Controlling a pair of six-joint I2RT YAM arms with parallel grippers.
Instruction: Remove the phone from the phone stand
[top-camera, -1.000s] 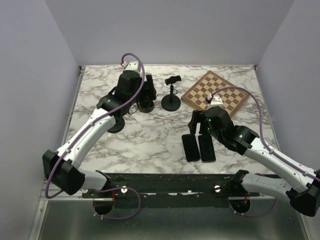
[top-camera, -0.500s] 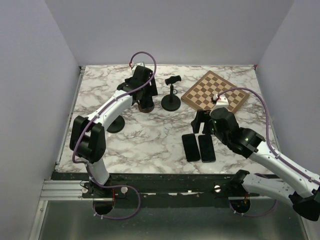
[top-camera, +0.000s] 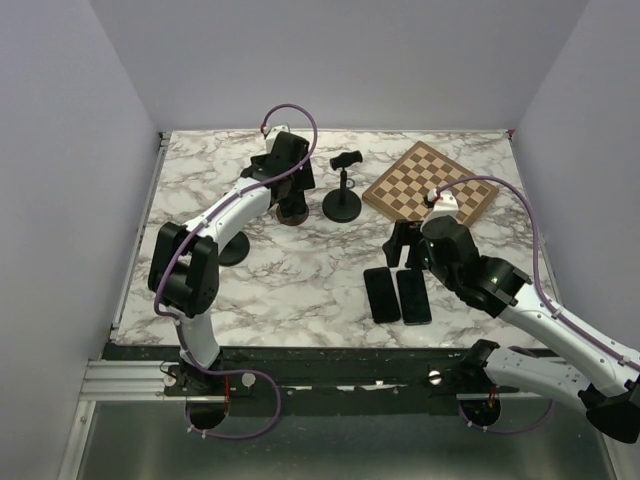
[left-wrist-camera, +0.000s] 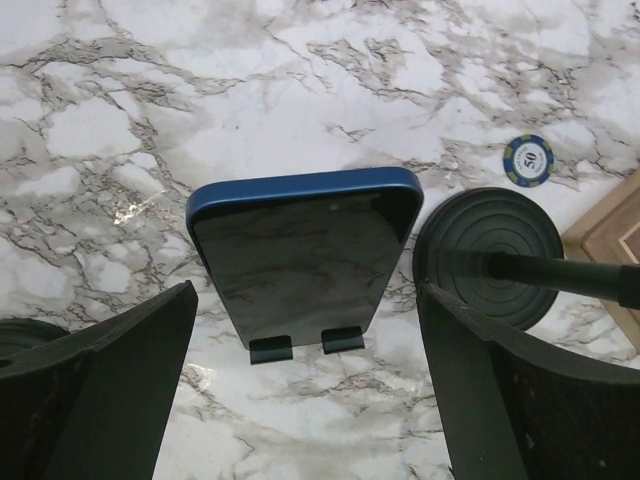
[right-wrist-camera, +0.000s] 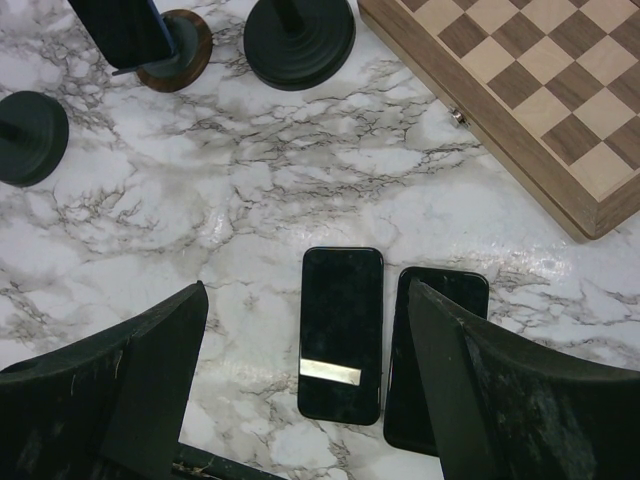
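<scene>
the left gripper (left-wrist-camera: 305, 300) hangs with its fingers spread wide either side of the blue-edged phone (left-wrist-camera: 300, 240), which leans propped in its stand (left-wrist-camera: 271, 349). it looks like the approach; next it needs to drop, close on the edges and lift. a chip (left-wrist-camera: 527, 159) nearby reads "50".

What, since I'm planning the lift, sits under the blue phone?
Two small black tabs cradle the lower edge of the blue phone. The right wrist view shows a round brown base beneath it. The stand's stem and back support are covered by the phone.
</scene>
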